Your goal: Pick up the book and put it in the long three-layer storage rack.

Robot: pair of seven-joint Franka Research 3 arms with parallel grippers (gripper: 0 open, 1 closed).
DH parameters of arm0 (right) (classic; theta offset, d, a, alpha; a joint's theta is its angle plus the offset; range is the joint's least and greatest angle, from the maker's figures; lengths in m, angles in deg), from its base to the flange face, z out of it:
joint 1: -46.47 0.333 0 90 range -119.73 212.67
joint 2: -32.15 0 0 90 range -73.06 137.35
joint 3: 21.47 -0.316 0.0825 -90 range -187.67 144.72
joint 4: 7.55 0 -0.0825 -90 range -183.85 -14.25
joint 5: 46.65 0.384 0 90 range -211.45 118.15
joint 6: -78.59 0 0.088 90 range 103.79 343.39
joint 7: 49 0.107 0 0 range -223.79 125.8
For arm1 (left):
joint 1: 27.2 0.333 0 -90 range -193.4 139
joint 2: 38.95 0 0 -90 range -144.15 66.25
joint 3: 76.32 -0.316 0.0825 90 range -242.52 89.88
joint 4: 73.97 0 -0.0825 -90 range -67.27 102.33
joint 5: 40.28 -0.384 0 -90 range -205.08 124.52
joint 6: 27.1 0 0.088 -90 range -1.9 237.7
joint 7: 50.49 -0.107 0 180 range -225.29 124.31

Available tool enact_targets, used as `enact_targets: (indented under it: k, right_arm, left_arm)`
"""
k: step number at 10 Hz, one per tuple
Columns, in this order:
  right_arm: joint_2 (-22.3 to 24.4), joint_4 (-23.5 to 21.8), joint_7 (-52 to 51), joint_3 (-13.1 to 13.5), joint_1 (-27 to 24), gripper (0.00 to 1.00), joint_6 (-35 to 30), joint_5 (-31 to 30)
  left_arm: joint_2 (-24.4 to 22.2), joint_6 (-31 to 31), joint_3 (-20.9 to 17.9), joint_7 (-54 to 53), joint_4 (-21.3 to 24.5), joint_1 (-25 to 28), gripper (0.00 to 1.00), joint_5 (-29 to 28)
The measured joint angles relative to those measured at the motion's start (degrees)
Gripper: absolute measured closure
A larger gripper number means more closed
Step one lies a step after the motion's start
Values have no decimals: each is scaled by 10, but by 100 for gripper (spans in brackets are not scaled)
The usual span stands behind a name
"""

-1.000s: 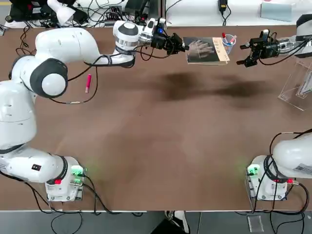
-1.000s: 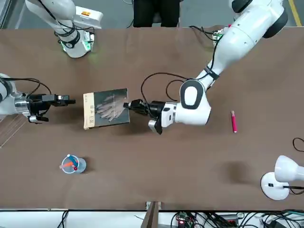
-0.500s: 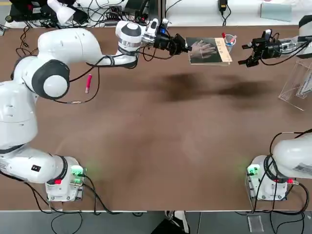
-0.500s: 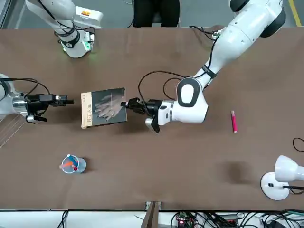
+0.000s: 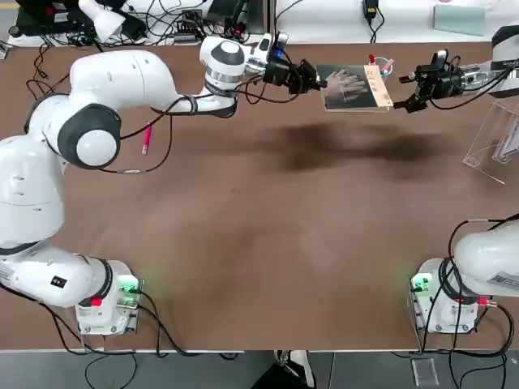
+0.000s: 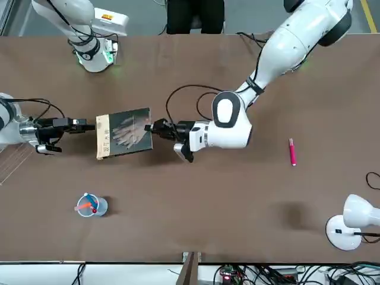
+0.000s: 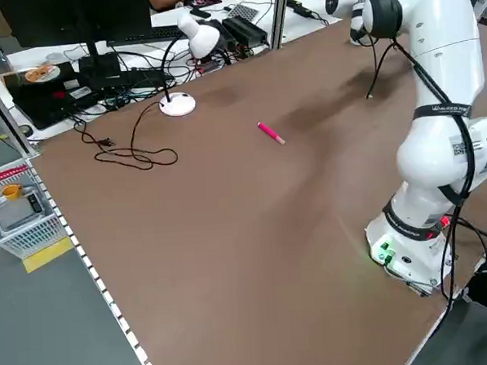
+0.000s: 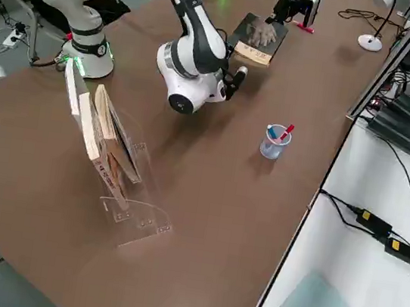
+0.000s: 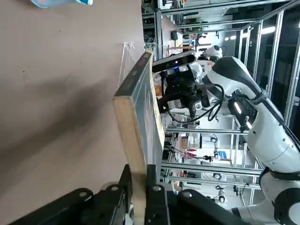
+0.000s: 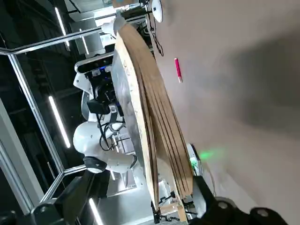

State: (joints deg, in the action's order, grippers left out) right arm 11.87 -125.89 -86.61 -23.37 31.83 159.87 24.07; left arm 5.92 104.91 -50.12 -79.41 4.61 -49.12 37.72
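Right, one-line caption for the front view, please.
Black left hand holds the dark grey, tan-edged book near the open black right hand.

left hand (image 5: 321,83) closed, right hand (image 5: 398,104) spread wide, both raised and facing each other

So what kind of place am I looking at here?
Probably a robotics lab: two robot arms are mounted at one table, the left gripper holds a book, and cables crowd a desk behind.

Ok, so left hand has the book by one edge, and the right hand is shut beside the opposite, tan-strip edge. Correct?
Not quite: the right hand is open, as the right wrist view shows. The left hand does have the book, and the right is beside the tan-strip edge.
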Motion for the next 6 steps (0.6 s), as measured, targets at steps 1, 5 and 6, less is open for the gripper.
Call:
enact_targets:
  k: [1,5,6]
  right_arm:
    - [-2,1,-1,0,0,0,2,0]
    - [-10,7,-10,2,0,0,10,-8]
    - [-12,8,-10,1,0,0,10,-9]
  left_arm:
    - [1,0,0,0,-3,0,100,0]
    - [3,0,0,0,-12,-4,100,47]
    - [3,0,-1,0,-13,-6,100,56]
